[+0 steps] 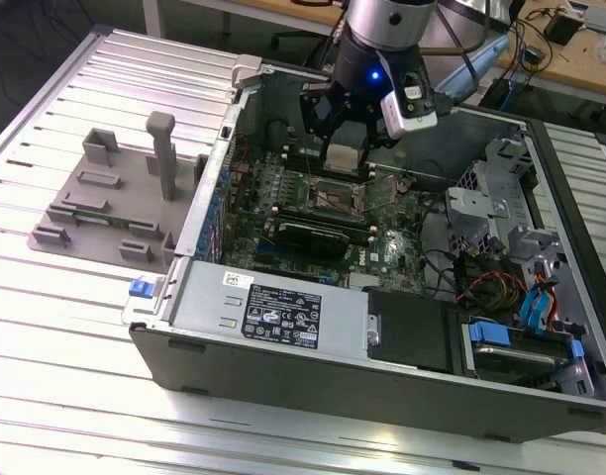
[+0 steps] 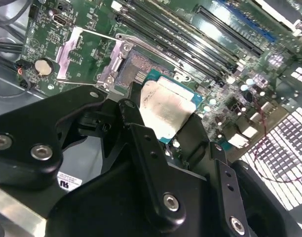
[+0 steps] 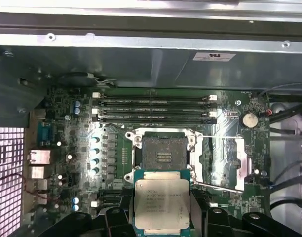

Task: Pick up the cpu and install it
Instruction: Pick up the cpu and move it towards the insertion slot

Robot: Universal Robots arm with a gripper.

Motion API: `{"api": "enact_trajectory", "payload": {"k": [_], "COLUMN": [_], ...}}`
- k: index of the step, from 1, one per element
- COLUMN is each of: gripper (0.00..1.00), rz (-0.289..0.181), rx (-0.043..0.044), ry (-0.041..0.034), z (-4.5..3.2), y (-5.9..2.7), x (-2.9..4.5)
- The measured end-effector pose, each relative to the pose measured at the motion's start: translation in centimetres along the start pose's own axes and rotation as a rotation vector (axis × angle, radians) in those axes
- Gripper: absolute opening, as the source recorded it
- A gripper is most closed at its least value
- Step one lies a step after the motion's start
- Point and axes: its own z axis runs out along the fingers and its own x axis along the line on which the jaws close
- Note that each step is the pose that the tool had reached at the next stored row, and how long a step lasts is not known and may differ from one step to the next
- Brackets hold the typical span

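First wrist view — cpu [image 3: 162,200] in pincer [image 3: 162,219], socket [image 3: 163,154] bare; exterior view — case [image 1: 199,312].

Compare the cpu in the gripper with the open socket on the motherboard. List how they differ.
The cpu has a shiny silver metal top; the socket shows a dark, recessed middle. The cpu is held in the gripper above the motherboard; the socket sits fixed on it, empty, its retention plate open beside it. Both are square and similar in outline.
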Motion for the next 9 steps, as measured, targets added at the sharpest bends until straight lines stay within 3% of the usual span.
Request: {"api": "enact_trajectory", "payload": {"k": [9], "gripper": [0.54], "rz": [-0.002], "rx": [-0.0002], "ry": [0.0000], "z": [2.76], "y": [1.12], "x": [-0.34]}}
